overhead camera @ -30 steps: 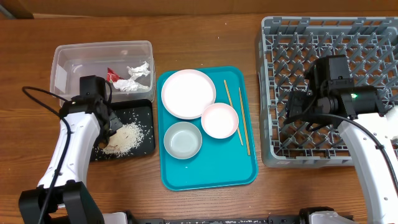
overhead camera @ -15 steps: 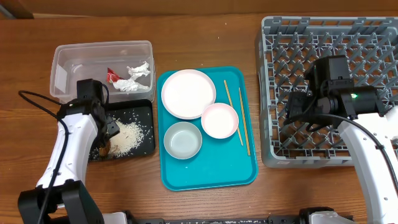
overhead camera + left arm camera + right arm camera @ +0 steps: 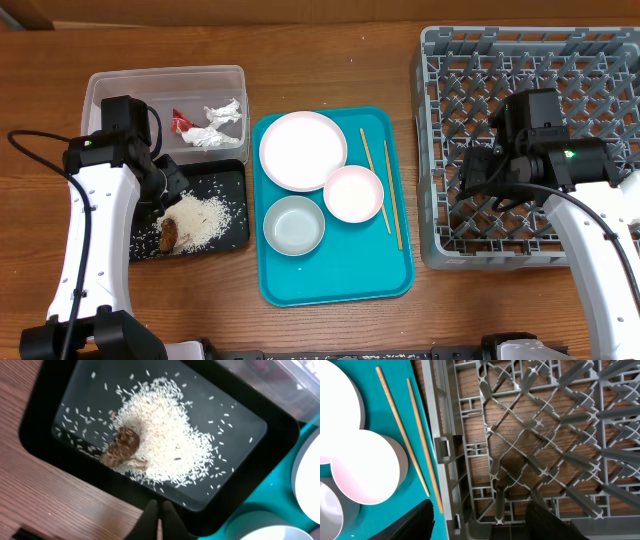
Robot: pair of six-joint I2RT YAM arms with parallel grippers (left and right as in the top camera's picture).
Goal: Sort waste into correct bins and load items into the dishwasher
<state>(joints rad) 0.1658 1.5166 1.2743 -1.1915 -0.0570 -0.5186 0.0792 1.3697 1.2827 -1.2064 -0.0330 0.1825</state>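
The clear tub [image 3: 165, 72] holds a red wrapper [image 3: 180, 122] and white tissue [image 3: 215, 125]. The black tray [image 3: 244, 205] holds a pile of rice [image 3: 205, 218] and a brown scrap [image 3: 168, 237]; both also show in the left wrist view, rice [image 3: 170, 445] and scrap [image 3: 122, 447]. My left gripper [image 3: 172, 182] [image 3: 159, 515] is shut and empty above the tray. A white plate [image 3: 303, 150], two bowls [image 3: 353, 193] [image 3: 294, 224] and chopsticks [image 3: 385, 190] lie on the teal tray. My right gripper [image 3: 475, 175] [image 3: 482, 525] is open over the grey dish rack's [image 3: 520, 60] left edge. No small cup shows.
The teal serving tray [image 3: 335, 270] lies between the black tray and the dish rack. In the right wrist view the chopsticks [image 3: 402, 425] and a bowl [image 3: 365, 465] lie just left of the rack wall [image 3: 432, 420]. Bare wood lies at the table's front.
My left arm has risen above the black tray, uncovering the brown scrap beside the rice. The right arm has not moved.
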